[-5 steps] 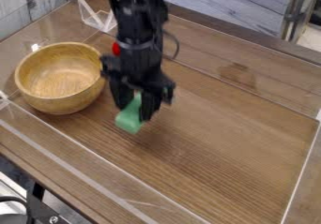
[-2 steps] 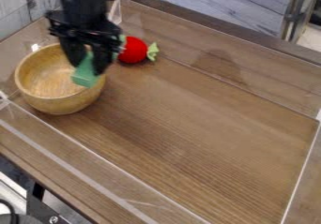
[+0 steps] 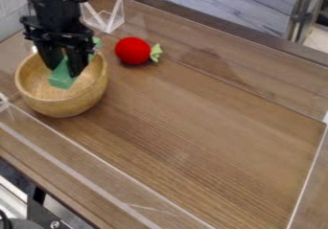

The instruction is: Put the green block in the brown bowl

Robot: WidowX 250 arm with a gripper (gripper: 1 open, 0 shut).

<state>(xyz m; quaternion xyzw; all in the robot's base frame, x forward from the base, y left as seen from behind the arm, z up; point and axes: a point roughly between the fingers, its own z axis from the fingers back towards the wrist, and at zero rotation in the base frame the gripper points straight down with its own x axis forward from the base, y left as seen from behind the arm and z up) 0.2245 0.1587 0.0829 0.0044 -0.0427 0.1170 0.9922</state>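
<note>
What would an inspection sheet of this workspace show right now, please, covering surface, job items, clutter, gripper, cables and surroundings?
Surface: brown wood-grain table, raised edging along its far and right sides.
Job's things: green block within the rim of the brown bowl, at the table's left; whether it touches the bottom cannot be told.
Clutter: red strawberry-like toy with green leaves, right of the bowl; clear stand behind.
Gripper: black gripper over the bowl, jaws closed on the block.
Cables: dark cable at the lower left corner.
Surroundings: pale strip beyond the right edging; grey-white marbled panels at the upper left; metal post at the upper right.
</note>
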